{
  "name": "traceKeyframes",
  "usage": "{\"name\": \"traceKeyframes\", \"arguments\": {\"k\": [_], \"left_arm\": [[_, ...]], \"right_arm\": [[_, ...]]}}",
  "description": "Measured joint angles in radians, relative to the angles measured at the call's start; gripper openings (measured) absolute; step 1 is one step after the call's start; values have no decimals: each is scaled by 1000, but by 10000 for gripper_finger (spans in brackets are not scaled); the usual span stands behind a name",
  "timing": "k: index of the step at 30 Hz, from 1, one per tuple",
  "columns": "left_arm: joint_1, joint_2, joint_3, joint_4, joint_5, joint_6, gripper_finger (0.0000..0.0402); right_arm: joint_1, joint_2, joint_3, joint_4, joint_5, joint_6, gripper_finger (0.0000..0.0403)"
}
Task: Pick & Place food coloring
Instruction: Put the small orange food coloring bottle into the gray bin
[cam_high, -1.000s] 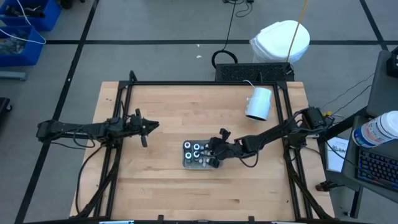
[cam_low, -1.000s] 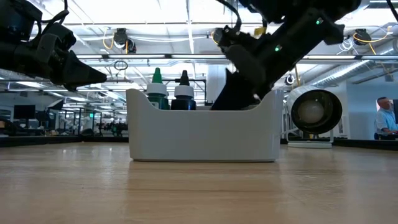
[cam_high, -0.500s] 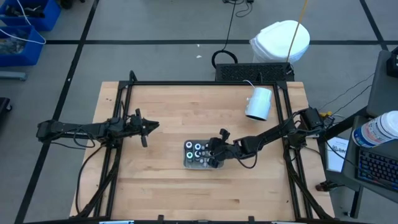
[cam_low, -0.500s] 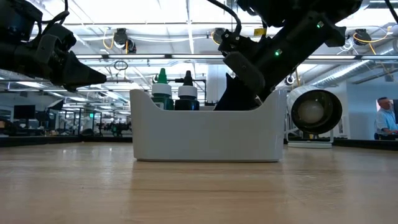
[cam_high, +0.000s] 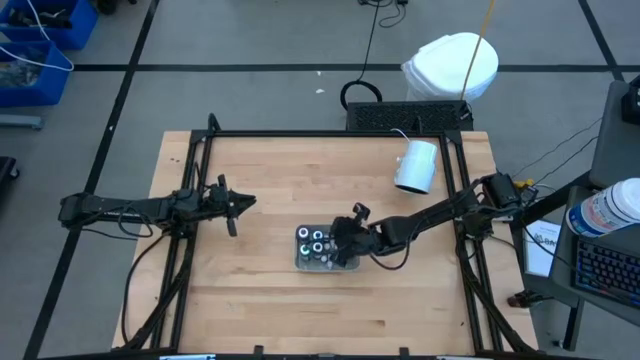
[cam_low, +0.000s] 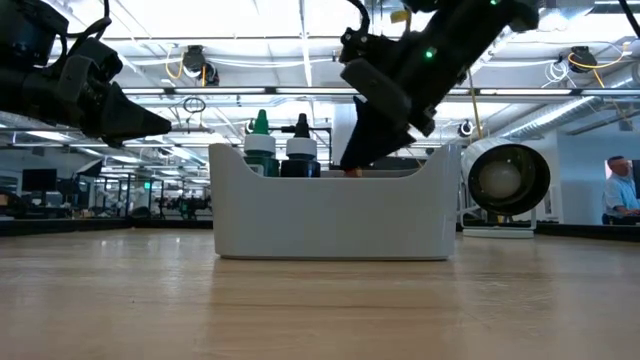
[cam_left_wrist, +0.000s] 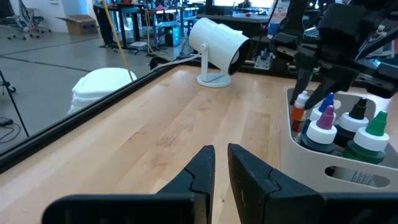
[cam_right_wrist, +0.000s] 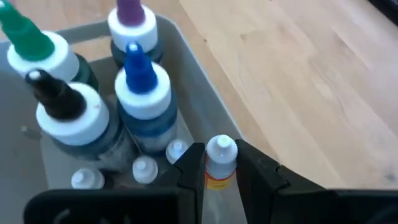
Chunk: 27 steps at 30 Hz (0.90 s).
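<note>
The food coloring stands in a pale grey tray (cam_high: 301, 263) mid-table. It has tall bottles with green, black, blue and purple tips (cam_right_wrist: 140, 87) and tiny white-capped bottles (cam_right_wrist: 144, 168). My right gripper (cam_high: 343, 240) hangs over the tray's right end, shut on a tiny bottle with an orange label (cam_right_wrist: 220, 157). That bottle's orange label shows above the tray wall (cam_low: 352, 170). My left gripper (cam_high: 250, 203) waits slightly open above the table, left of the tray. My right gripper pinches the tiny orange-labelled bottle between its two fingers (cam_right_wrist: 190, 165), just under the white cap at the orange label (cam_right_wrist: 217, 177). The fingers slant down from the table's right side. The bottle stays upright, and its lower end is hidden between the fingers.
A white lamp (cam_high: 416, 165) lies on the far right of the table. A black frame (cam_high: 320, 133) runs around the table's edges. Bare wood lies near, far and left of the tray (cam_low: 330, 215). A person (cam_low: 622, 190) shows far off in the room.
My right gripper has risen out of the tray and tipped steeper while staying shut. The orange-labelled bottle has come up with it, and its label now shows above the tray wall. The tray shifted slightly toward the table's right early on.
</note>
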Motion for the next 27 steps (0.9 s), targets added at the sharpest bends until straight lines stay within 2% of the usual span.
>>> {"name": "traceKeyframes", "arguments": {"k": [4,12,27], "left_arm": [[0,0,0,-2,0,0,53],[0,0,0,-14,0,-2,53],[0,0,0,-13,0,0,53]], "right_arm": [[30,0,1,-66,34,92,60],[89,0,-27,-17,168,173,60],[61,0,-103,90,156,199,62]]}}
